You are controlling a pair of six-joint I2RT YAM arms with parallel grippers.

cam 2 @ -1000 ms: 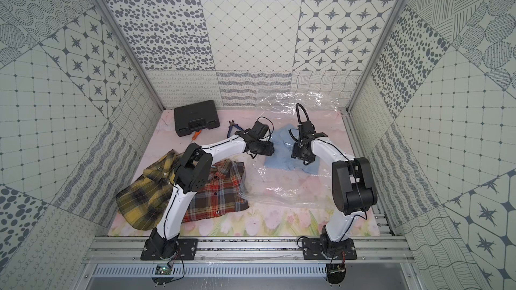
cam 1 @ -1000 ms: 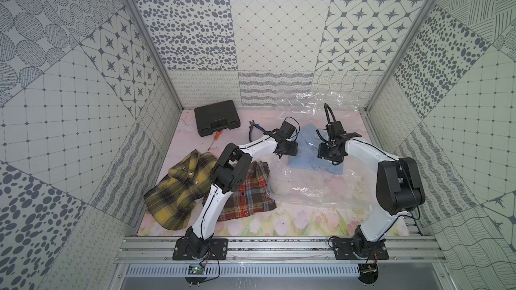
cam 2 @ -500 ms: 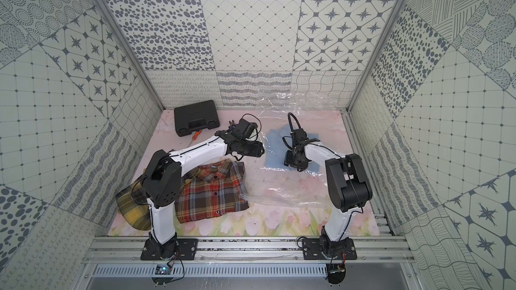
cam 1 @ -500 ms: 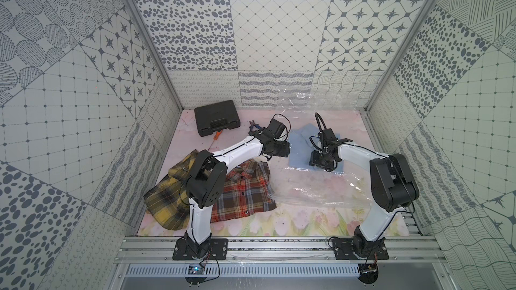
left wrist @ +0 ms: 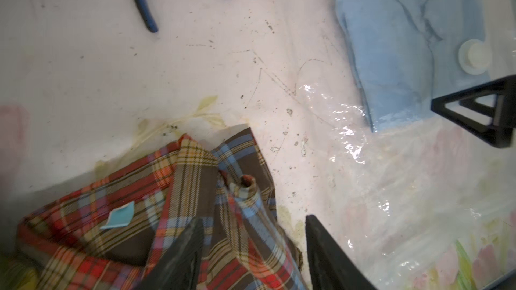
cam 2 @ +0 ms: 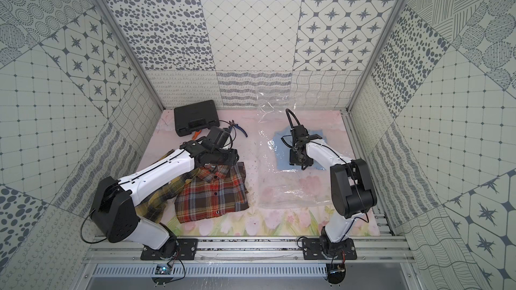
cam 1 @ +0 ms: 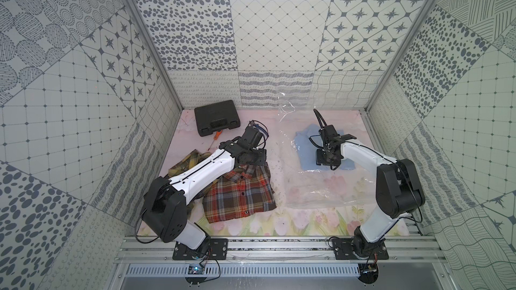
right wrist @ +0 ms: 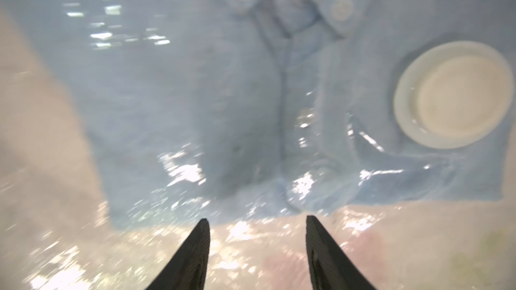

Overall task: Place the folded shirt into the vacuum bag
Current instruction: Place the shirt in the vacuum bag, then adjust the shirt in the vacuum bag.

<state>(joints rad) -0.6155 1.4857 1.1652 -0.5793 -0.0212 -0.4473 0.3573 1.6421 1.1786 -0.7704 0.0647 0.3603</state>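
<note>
Since the plastic is clear, the vacuum bag (cam 1: 321, 191) is easiest to spot by its glare. It lies flat on the right half of the floral table cover (cam 1: 251, 227), with its far end curling up against the back wall. A folded light blue shirt (cam 1: 305, 149) sits under the glossy plastic at the far part of the bag, and the round white valve cap (right wrist: 453, 94) rests right on top of it. The right gripper (right wrist: 257, 218) hangs low over the shirt's near edge, jaws apart and nothing pinched between them.

Over on the other side, the left gripper (left wrist: 254, 218) is spread wide too. It is poised at the collar end of a folded red plaid shirt (cam 1: 240, 193), one finger over the cloth and the other over bare table, not clamping anything. That shirt lies just beside the bag, outside it.

A yellow plaid shirt (cam 1: 187, 160) is bunched up under the left arm. At the back left there's a black tool case (cam 1: 217, 117), with blue-handled pliers (cam 2: 237, 128) and an orange screwdriver (cam 1: 217, 134) next to it.
</note>
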